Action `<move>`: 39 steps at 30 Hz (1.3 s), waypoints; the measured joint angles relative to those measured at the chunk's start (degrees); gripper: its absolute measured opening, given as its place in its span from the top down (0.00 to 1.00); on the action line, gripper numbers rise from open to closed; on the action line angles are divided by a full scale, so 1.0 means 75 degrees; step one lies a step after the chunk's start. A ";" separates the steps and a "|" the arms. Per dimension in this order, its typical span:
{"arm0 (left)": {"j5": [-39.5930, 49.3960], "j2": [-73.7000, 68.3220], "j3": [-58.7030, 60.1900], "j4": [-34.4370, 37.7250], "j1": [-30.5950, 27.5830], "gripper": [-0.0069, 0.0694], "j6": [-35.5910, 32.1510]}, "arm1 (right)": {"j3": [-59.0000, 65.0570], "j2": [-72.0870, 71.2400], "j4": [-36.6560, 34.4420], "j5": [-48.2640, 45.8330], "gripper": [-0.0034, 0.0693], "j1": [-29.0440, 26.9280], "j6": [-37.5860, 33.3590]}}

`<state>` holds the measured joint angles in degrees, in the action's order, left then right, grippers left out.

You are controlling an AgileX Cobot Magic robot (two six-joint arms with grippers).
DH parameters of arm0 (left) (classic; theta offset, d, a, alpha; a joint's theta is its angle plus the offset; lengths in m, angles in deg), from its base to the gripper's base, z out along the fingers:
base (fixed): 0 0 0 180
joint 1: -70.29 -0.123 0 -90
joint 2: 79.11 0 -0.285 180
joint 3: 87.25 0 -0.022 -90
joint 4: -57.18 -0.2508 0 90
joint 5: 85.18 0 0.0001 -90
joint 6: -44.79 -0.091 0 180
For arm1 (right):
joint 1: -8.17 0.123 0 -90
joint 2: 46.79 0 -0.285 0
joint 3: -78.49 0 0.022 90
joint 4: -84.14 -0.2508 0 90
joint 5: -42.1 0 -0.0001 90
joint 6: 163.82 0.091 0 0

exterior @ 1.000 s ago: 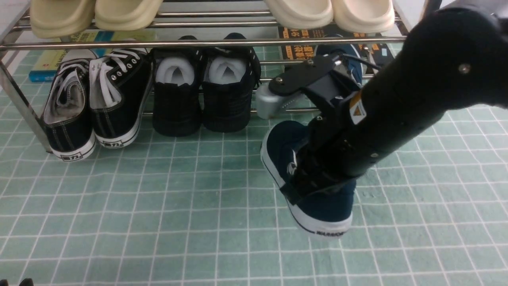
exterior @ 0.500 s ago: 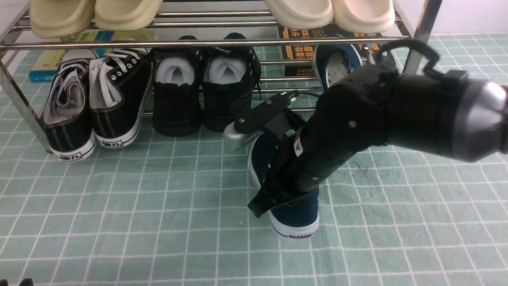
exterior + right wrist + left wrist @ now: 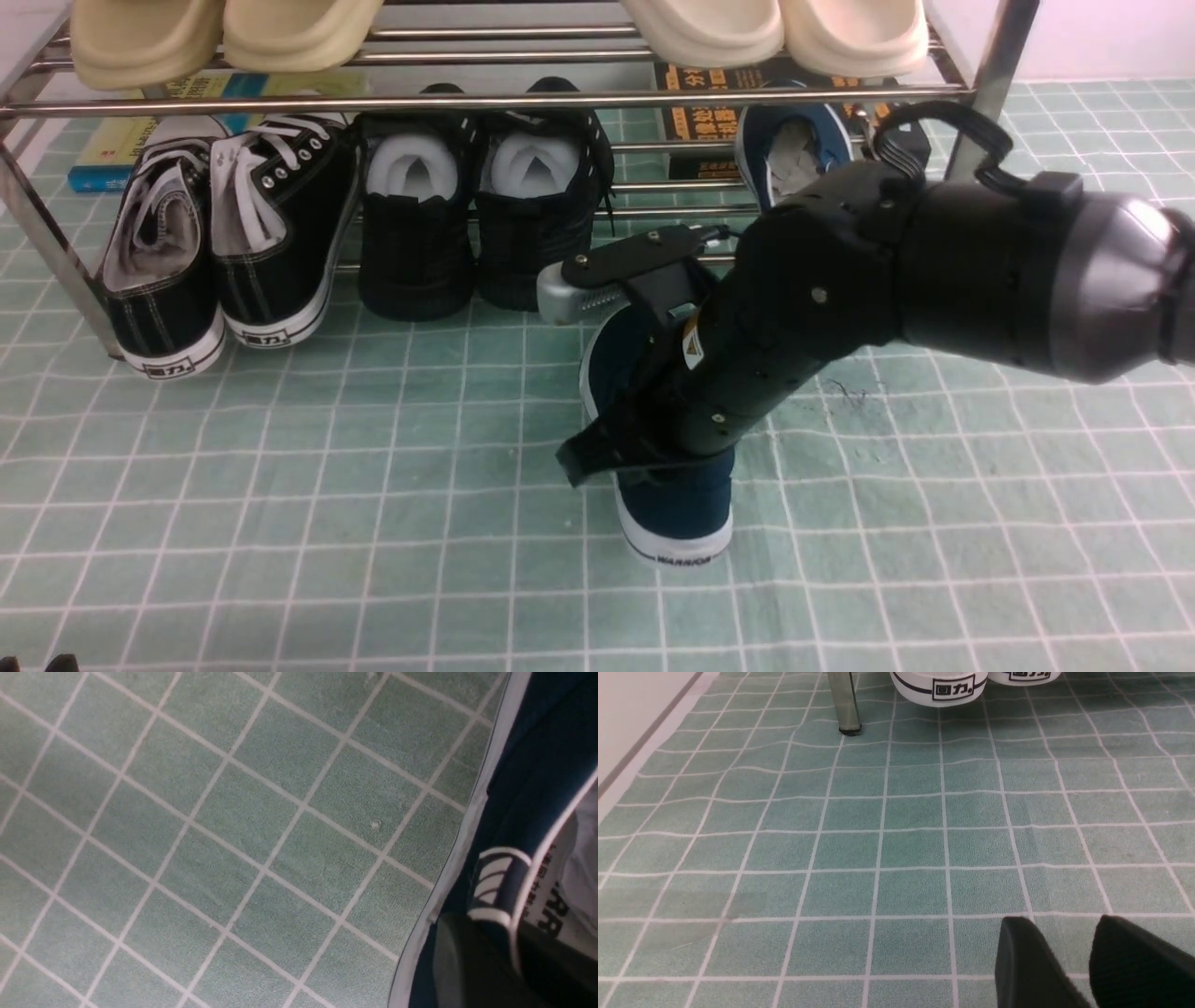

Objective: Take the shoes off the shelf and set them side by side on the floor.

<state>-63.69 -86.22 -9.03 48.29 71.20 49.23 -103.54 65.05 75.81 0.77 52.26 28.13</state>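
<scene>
The right arm [image 3: 971, 271] is a thick, matte black tube, rounded at its joints, with a broad silver-grey band [image 3: 1111, 280] on the segment farthest from the hand. Small silver screws [image 3: 819, 295] dot the shell, and an orange-and-white warning label [image 3: 691, 347] sits nearer the hand. A black cable [image 3: 943, 117] loops out behind the wrist. Beside the hand, a flat black bracket plate [image 3: 639, 257] carries a silver-grey camera housing [image 3: 565, 299]. The left gripper [image 3: 1069, 933] shows two matte black fingers [image 3: 1031, 966] with rounded tips.
</scene>
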 joint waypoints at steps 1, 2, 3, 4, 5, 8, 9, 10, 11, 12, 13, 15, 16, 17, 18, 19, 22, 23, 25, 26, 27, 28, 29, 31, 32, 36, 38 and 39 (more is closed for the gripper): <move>0.0000 0.0000 0.0000 0.0000 0.0000 0.59 0.0000 | 0.0000 0.0000 -0.0070 0.0000 0.78 0.0000 0.0029; 0.0000 0.0000 0.0000 0.0000 0.0000 0.59 0.0000 | 0.0000 0.0000 -0.0117 0.0000 0.75 0.0000 0.0036; 0.0000 0.0000 0.0000 0.0000 0.0000 0.59 0.0000 | 0.0000 0.0000 -0.0179 0.0000 0.72 0.0000 0.0045; 0.0000 0.0000 0.0000 0.0000 0.0000 0.59 0.0000 | -0.0020 0.0000 -0.0268 -0.0017 0.67 0.0000 0.0053; 0.0000 0.0000 0.0000 0.0000 0.0000 0.59 0.0000 | -0.0075 0.0000 -0.0351 -0.0081 0.62 0.0000 0.0053; 0.0000 0.0000 0.0000 0.0000 0.0000 0.59 0.0000 | -0.0469 0.0000 -0.0488 -0.0691 0.47 0.0000 0.0053; 0.0000 0.0000 0.0000 0.0000 0.0000 0.59 0.0000 | -0.0664 0.0000 -0.0474 -0.0955 0.44 0.0000 0.0053; 0.0000 0.0000 0.0000 0.0000 0.0000 0.59 0.0000 | -0.1063 0.0000 -0.0384 -0.1447 0.39 0.0000 -0.0068; 0.0000 0.0000 0.0000 0.0000 0.0000 0.59 0.0000 | -0.1301 0.0000 -0.0258 -0.1698 0.38 0.0000 -0.0176; 0.0000 0.0000 0.0000 0.0000 0.0000 0.59 0.0000 | -0.1583 0.0000 -0.0024 -0.1962 0.38 0.0000 -0.0291; 0.0000 0.0000 0.0000 0.0000 0.0000 0.59 0.0000 | -0.1715 0.0000 0.0108 -0.2074 0.37 0.0000 -0.0360; 0.0000 0.0000 0.0000 0.0000 0.0000 0.59 0.0000 | -0.2052 0.0000 0.0632 -0.2325 0.37 0.0000 -0.0463; 0.0000 0.0000 0.0000 0.0000 0.0000 0.59 0.0000 | -0.2208 0.0000 0.1059 -0.2426 0.37 0.0000 -0.0463; 0.0000 0.0000 0.0000 0.0000 0.0000 0.59 0.0000 | -0.2289 0.0000 0.1439 -0.2463 0.37 0.0000 -0.0463; 0.0000 0.0000 0.0000 0.0000 0.0000 0.59 0.0000 | -0.2327 -0.0007 0.1830 -0.2464 0.37 -0.0011 -0.0371; 0.0000 0.0000 0.0000 0.0000 0.0000 0.59 0.0000 | -0.2344 -0.0007 0.2184 -0.2471 0.37 -0.0043 -0.0205; 0.0000 0.0000 0.0000 0.0000 0.0000 0.59 0.0000 | -0.2355 0.0000 0.2796 -0.2458 0.37 -0.0160 0.0251; 0.0000 0.0000 0.0000 0.0000 0.0000 0.59 0.0000 | -0.2355 0.0008 0.3055 -0.2434 0.37 -0.0248 0.0523; 0.0000 0.0000 0.0000 0.0000 0.0000 0.59 0.0000 | -0.2362 0.0061 0.3464 -0.2345 0.37 -0.0472 0.1065; 0.0000 0.0000 0.0000 0.0000 0.0000 0.59 0.0000 | -0.2362 0.0104 0.3622 -0.2256 0.37 -0.0660 0.1403; 0.0000 0.0000 0.0000 0.0000 0.0000 0.59 0.0000 | -0.2362 0.0155 0.3698 -0.2177 0.37 -0.0775 0.1556; 0.0000 0.0000 0.0000 0.0000 0.0000 0.59 0.0000 | -0.2362 0.0205 0.3746 -0.2035 0.37 -0.0919 0.1698; 0.0000 0.0000 0.0000 0.0000 0.0000 0.59 0.0000 | -0.2362 0.0271 0.3747 -0.1807 0.37 -0.1111 0.1847; 0.0000 0.0000 0.0000 0.0000 0.0000 0.59 0.0000 | -0.2362 0.0379 0.3747 -0.1518 0.37 -0.1329 0.1946; 0.0000 0.0000 0.0000 0.0000 0.0000 0.59 0.0000 | -0.2362 0.0458 0.3747 -0.1323 0.37 -0.1453 0.1994; 0.0000 0.0000 0.0000 0.0000 0.0000 0.59 0.0000 | -0.2362 0.0687 0.3747 -0.0763 0.37 -0.1680 0.2143; 0.0000 0.0000 0.0000 0.0000 0.0000 0.59 0.0000 | -0.2362 0.0783 0.3785 -0.0482 0.37 -0.1703 0.2177; 0.0000 0.0000 0.0000 0.0000 0.0000 0.59 0.0000 | -0.2362 0.0860 0.3804 -0.0320 0.37 -0.1713 0.2196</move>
<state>-63.69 -86.22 -9.03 48.29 71.20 49.23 -121.25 71.50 104.33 -1.63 39.42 44.60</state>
